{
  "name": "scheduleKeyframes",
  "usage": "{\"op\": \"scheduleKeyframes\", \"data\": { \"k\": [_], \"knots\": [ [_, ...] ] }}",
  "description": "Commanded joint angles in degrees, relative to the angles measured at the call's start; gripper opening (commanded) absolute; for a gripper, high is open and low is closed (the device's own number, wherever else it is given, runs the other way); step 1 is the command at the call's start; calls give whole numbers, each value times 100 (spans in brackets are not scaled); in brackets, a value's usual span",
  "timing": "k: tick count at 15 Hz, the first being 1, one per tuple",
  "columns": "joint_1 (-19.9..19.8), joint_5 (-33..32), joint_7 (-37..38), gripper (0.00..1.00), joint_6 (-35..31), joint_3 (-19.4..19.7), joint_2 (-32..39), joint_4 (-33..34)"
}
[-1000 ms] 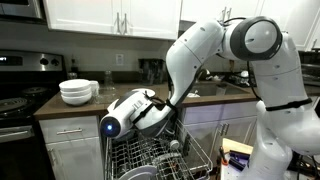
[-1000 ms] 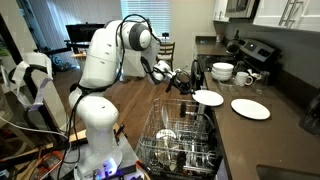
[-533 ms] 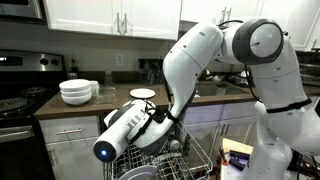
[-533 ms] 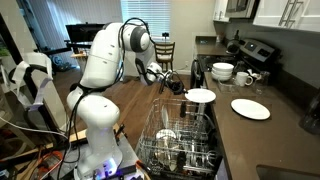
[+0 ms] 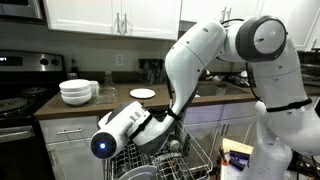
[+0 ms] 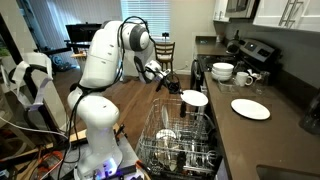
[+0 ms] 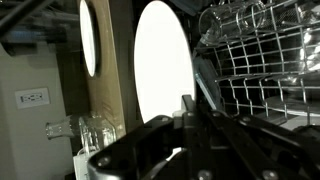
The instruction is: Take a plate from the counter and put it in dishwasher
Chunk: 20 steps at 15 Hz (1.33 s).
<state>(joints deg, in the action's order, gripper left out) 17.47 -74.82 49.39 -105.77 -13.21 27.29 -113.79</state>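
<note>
Our jaws were clamped on the rim of the plate (image 7: 162,65), which hung roughly level above the open dishwasher (image 6: 180,140), just off the worktop (image 6: 270,130). We judged that so thin an edge grip could let it swivel or strike the wire tines (image 6: 172,128) on lowering.

White rounded arm (image 5: 205,45) — black hand (image 6: 180,91), blue light (image 5: 100,146).

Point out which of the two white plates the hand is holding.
The plate in the air above the dishwasher rack, gripped at its edge by the hand. The other plate lies flat on the counter.
</note>
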Motion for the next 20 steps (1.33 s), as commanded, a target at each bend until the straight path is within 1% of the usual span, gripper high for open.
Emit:
{"op": "scheduleKeyframes", "data": {
  "k": [1,4,7,9,11,12,13,15,16,18,20],
  "knots": [
    [-190,341,-463,5,-361,-55,-536,-356],
    [-385,675,-836,5,-862,-25,-838,-576],
    [-574,1131,-1430,5,-1303,36,-1160,-770],
    [-766,1591,-2055,5,-1867,54,-1418,-927],
    [-920,2185,-2792,5,-2478,97,-1666,-1070],
    [-861,2233,-2892,5,-2320,194,-1792,-1061],
    [-674,2021,-2428,5,-2260,276,-1319,-818],
    [-715,2140,-2667,5,-2265,317,-1522,-878],
    [-712,2158,-2704,5,-2234,317,-1486,-867],
    [-776,2423,-2993,5,-2601,292,-1351,-902],
    [-853,2817,-3370,5,-3132,266,-1164,-963]
  ]
}}
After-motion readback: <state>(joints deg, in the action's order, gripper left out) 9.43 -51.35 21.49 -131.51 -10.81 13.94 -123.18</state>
